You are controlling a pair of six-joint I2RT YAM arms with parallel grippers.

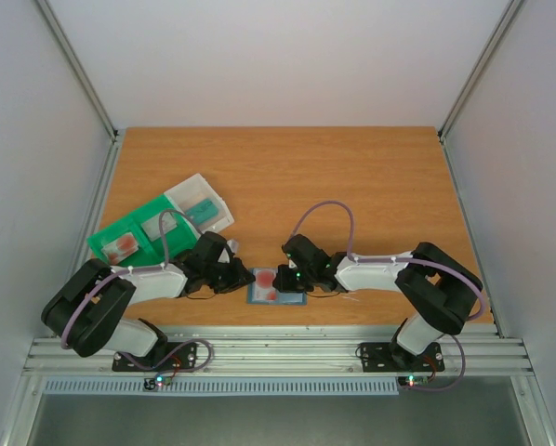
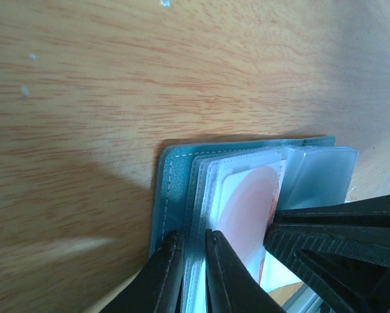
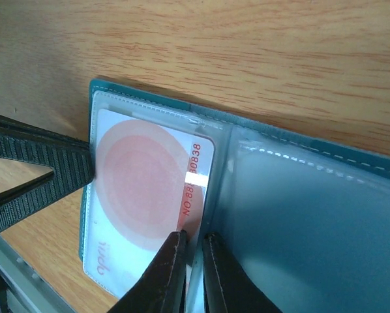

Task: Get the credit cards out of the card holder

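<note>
An open slate-blue card holder (image 2: pixel 175 195) lies on the wooden tabletop (image 2: pixel 117 78), with a red-marked card (image 2: pixel 247 208) seen in its clear sleeve. Its near leaves are pinched between the left gripper (image 2: pixel 194 238) fingers (image 2: pixel 162 274). The right gripper (image 2: pixel 276 235) is set against the sleeve.

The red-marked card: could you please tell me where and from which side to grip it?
Probably its numbered edge by the centre fold, pinched from the side of the right hand: the card lies flat in a clear sleeve of the card holder, stitched along its far edge.
</note>
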